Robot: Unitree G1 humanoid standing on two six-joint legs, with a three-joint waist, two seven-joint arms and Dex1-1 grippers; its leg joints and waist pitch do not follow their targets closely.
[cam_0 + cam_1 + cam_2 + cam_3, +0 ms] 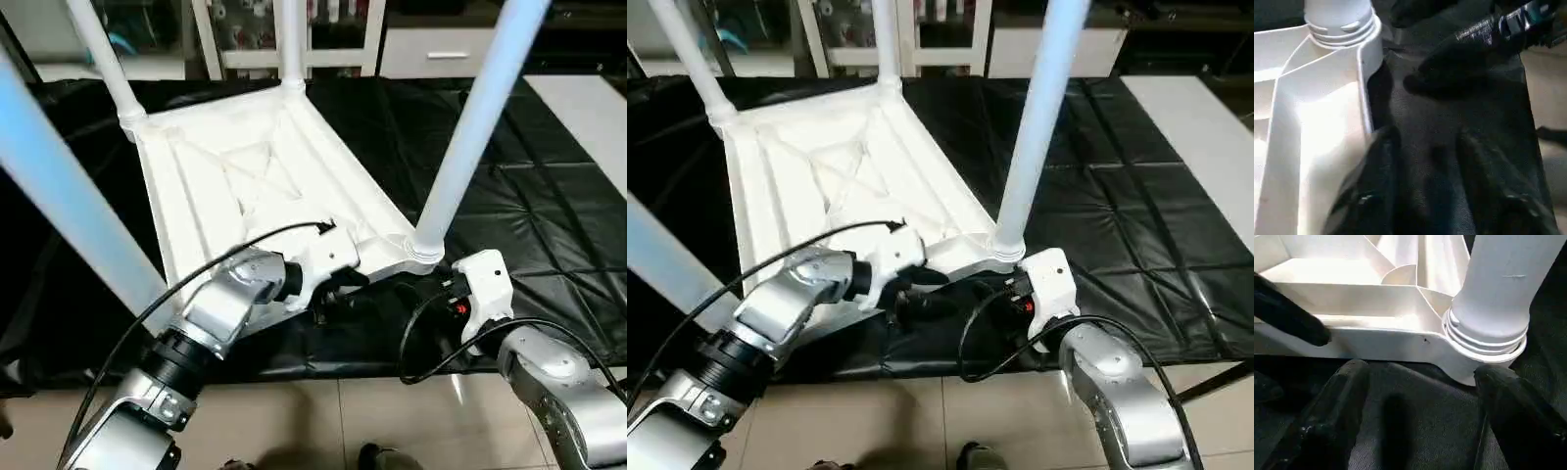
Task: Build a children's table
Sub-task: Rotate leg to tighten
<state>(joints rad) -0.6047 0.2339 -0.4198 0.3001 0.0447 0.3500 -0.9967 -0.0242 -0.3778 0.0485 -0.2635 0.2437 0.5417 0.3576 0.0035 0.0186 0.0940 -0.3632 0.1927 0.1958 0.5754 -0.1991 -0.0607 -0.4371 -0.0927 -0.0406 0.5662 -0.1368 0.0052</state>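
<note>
On the black mat (549, 245), the children's table (245, 186) sits upside down, ribbed underside up, so the corner sockets face up for the legs. All four legs stand in their sockets: two at the far corners, two at the near corners. Near-right leg (470, 137) seats in its socket (1484, 340), threaded collar showing above the rim; looks fully home, can't confirm tightness.

Left gripper (1425, 186) is at the near edge of the top, beside the rim wall, fingers (1371, 191) spread apart with only mat between them. Nothing pinched. One finger lies close along the rim, contact unclear.

Right gripper (1415, 416) sits low on the mat just outside the near-right corner, fingers wide apart, empty, aimed at the socket base.

My read: both hands are placed low at the near edge to get under or against the rim. Legs appear done; flipping it upright is likely what's left. Risk: long legs make it top-heavy mid-flip.
</note>
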